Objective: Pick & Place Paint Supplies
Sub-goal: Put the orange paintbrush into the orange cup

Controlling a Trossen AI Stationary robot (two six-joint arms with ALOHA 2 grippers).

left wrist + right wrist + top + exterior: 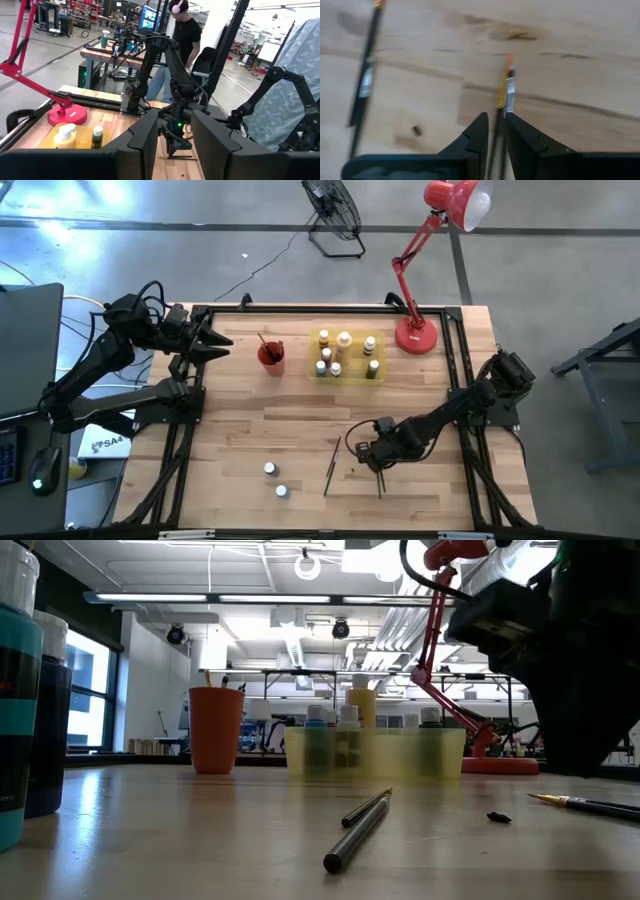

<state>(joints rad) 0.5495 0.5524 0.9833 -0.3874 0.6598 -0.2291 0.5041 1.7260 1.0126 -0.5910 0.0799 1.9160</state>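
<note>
Two thin dark-handled paintbrushes [507, 92] with metal ferrules, one with an orange tip, lie on the near right of the wooden table [300, 430]. My right gripper [377, 465] is closing on them from above. Two more paintbrushes lie flat just to their left. Two small white-capped bottles [275, 480] stand near the front edge. More bottles stand in the yellow tray [347, 372] at the back. My left gripper [222, 345] hangs open and level over the table's far left, touching nothing. My right gripper is closing around the two paintbrushes' dark handles [498, 120] just behind the ferrules, one finger on each side. The fingers come steeply from above. The bristle ends stick out ahead of them, low over the table; whether they are lifted clear I cannot tell.
A red cup [271, 356] with brushes in it stands left of the tray. A red desk lamp [418, 335] stands at the back right. A small dark scrap [498, 817] lies on the table near the brushes. A person stands beyond the table in the left wrist view.
</note>
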